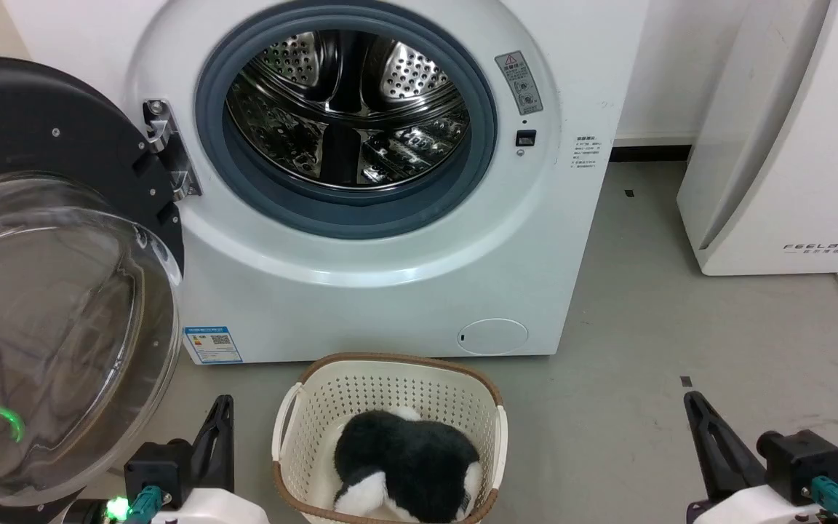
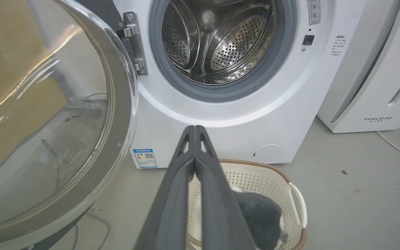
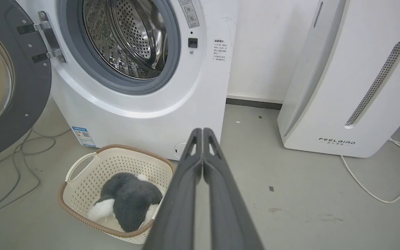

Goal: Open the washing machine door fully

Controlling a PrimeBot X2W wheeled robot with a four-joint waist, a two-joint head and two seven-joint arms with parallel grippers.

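Note:
The white washing machine (image 1: 390, 291) fills the top of the head view, its steel drum and grey gasket exposed. The washing machine door (image 1: 48, 306) is swung wide to the left on its hinge, matte black inner face and clear domed glass toward me; the same door (image 2: 47, 114) is at the left of the left wrist view and its black face (image 3: 30, 86) at the left of the right wrist view. My left gripper (image 1: 221, 407) sits low beside the door's glass, shut and apart from it. My right gripper (image 1: 694, 404) is shut at the lower right, over bare floor. Both hold nothing.
A cream perforated basket (image 1: 295, 415) holding a black-and-white plush toy (image 1: 404, 458) stands on the floor in front of the washer. A white FEELBIRD appliance (image 1: 775, 145) stands to the right, with a white cable (image 3: 370, 187) on the floor. Grey cables (image 3: 12, 166) lie under the door.

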